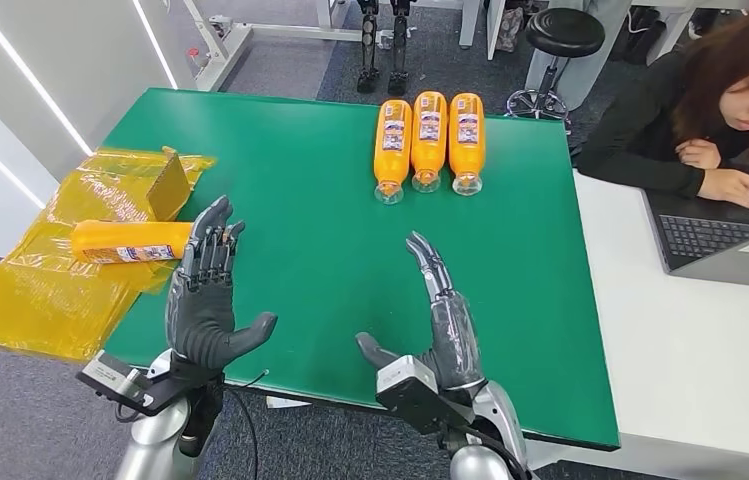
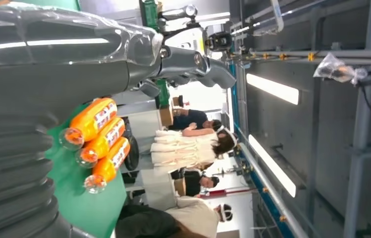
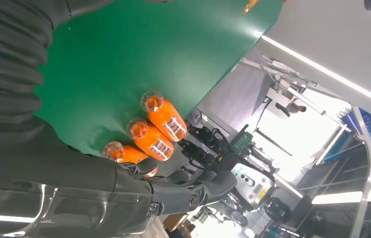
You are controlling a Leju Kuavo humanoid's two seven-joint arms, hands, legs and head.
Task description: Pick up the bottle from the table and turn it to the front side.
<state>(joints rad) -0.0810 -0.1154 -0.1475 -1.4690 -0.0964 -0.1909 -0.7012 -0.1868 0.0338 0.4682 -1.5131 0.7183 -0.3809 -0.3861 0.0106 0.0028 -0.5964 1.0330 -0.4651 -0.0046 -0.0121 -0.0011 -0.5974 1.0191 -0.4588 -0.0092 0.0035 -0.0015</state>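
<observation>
Three orange bottles (image 1: 429, 135) lie side by side near the far edge of the green table (image 1: 320, 250), labels up and clear ends towards me. The same row of bottles (image 2: 96, 141) appears in the left wrist view, and the bottles (image 3: 156, 126) show again in the right wrist view. A fourth orange bottle (image 1: 130, 241) lies on its side on yellow plastic at the left, just left of my left hand's fingers. My left hand (image 1: 205, 290) hovers over the table's near left, fingers spread, holding nothing. My right hand (image 1: 437, 320) is raised near the middle front, fingers apart and empty.
Crumpled yellow plastic bags (image 1: 60, 270) hang off the table's left edge. A person (image 1: 720, 110) sits at the right by a white desk with a laptop (image 1: 720, 245). A black stool (image 1: 560, 40) stands behind the table.
</observation>
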